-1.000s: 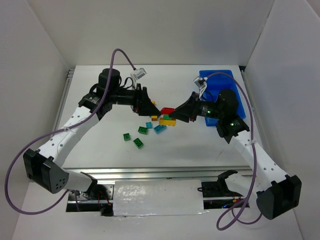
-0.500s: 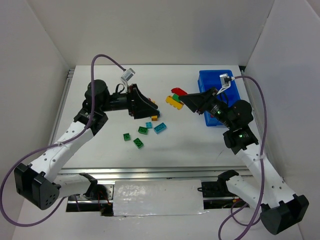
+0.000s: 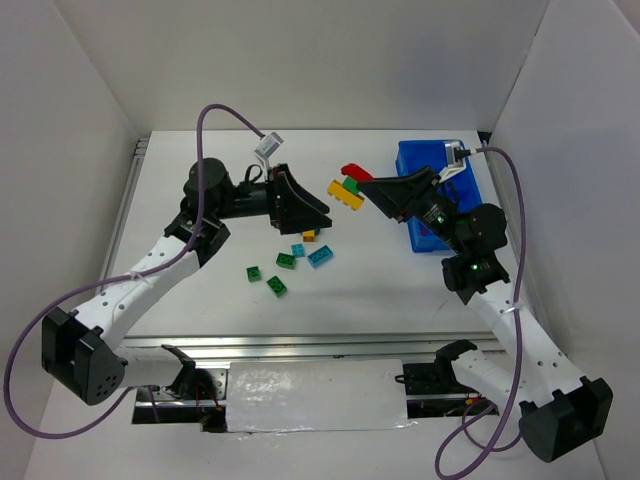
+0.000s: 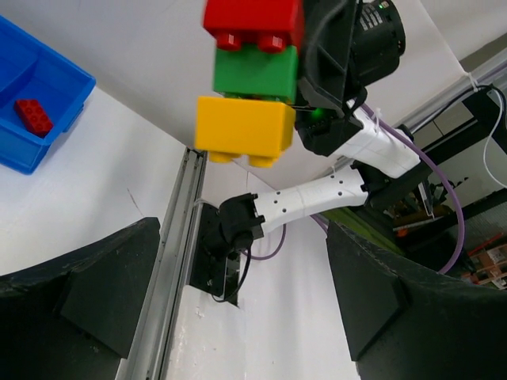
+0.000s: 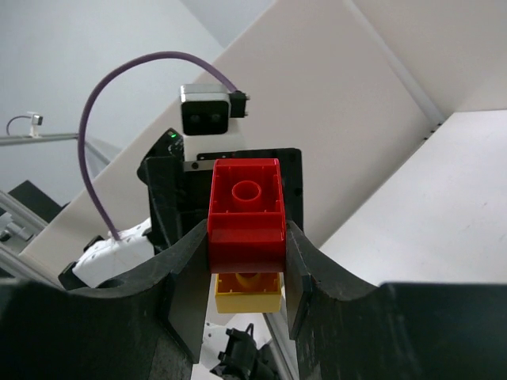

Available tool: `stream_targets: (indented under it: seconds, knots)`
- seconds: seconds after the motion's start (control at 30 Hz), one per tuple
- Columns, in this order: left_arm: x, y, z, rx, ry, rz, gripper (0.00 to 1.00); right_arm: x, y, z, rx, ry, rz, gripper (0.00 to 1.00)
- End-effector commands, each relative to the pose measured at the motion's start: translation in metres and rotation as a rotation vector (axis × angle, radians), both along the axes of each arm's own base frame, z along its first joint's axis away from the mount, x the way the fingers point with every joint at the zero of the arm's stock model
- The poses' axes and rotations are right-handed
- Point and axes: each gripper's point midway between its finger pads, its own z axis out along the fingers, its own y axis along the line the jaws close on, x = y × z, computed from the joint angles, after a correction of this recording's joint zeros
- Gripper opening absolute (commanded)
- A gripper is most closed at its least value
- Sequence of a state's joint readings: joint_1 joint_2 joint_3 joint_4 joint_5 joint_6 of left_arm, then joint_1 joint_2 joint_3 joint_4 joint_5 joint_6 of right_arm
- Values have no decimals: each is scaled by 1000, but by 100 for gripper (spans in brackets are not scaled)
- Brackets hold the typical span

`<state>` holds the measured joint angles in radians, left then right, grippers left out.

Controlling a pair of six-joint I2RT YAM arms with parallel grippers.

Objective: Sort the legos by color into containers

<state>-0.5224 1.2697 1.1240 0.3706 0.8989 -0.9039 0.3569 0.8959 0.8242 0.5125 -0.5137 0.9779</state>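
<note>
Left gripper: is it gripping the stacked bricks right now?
No, the left gripper stands open, and the stacked bricks sit clamped in the right gripper.

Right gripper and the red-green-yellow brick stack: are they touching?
Touching. In the right wrist view the right gripper clamps the brick stack: its fingers press against both sides of the red brick, with no gap.

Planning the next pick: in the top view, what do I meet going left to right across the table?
Leftmost green brick, larger teal brick, red-green-yellow stack held by right gripper, blue bin.
</note>
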Motion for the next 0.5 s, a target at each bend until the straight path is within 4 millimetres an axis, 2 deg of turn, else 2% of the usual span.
stream_targets:
  seconds: [0.0, 0.2, 0.37, 0.47]
  knots:
    - [3, -2, 31, -68, -81, 24, 98, -14, 5, 19, 32, -87, 54, 0]
    - [8, -2, 44, -102, -102, 49, 97, -17, 18, 6, 17, -63, 96, 0]
    - [11, -4, 43, -107, -92, 48, 96, -19, 27, 5, 3, -55, 125, 0]
    - [9, -4, 48, -126, -102, 38, 92, -18, 31, -3, -10, -38, 133, 0]
